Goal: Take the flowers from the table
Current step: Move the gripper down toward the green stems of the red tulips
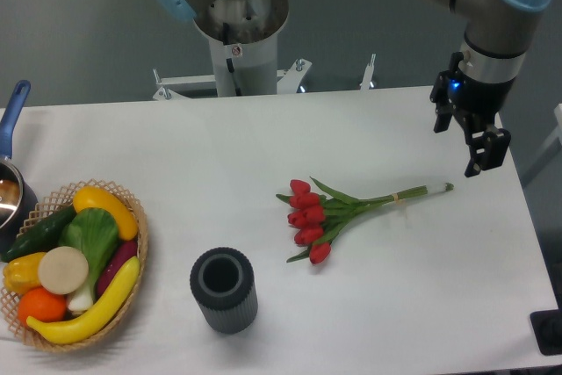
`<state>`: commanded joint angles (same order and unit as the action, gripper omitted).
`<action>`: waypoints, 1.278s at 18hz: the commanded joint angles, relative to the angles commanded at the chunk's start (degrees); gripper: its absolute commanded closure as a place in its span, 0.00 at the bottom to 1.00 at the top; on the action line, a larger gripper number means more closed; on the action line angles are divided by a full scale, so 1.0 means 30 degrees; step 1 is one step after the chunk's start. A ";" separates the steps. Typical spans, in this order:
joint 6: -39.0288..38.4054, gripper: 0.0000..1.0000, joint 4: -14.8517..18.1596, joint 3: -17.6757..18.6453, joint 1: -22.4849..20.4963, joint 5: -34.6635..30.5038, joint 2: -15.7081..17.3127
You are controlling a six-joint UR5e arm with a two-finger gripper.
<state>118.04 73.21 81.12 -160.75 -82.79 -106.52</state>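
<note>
The flowers point(329, 214) lie flat on the white table point(263, 138), right of centre. They are a bunch of red tulips with heads to the left and long green stems running right to a pale band and cut ends. My gripper point(467, 143) hangs above the table's right side, just above and right of the stem ends. Its fingers are apart and hold nothing.
A dark ribbed cylindrical cup point(224, 290) stands upright near the front edge, left of the flowers. A wicker basket point(135, 256) of yellow, orange and green produce sits at the front left. A pot with a blue handle point(12, 120) is at the left edge. The arm's base point(237, 32) stands behind the table.
</note>
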 joint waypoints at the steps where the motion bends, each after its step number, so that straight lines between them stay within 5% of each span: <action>1: 0.0000 0.00 0.0029 0.0000 -0.0029 0.0000 -0.0029; 23: -0.1433 0.00 -0.0322 0.1961 0.0146 0.0293 0.0000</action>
<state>113.74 72.25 87.01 -160.31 -81.91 -106.52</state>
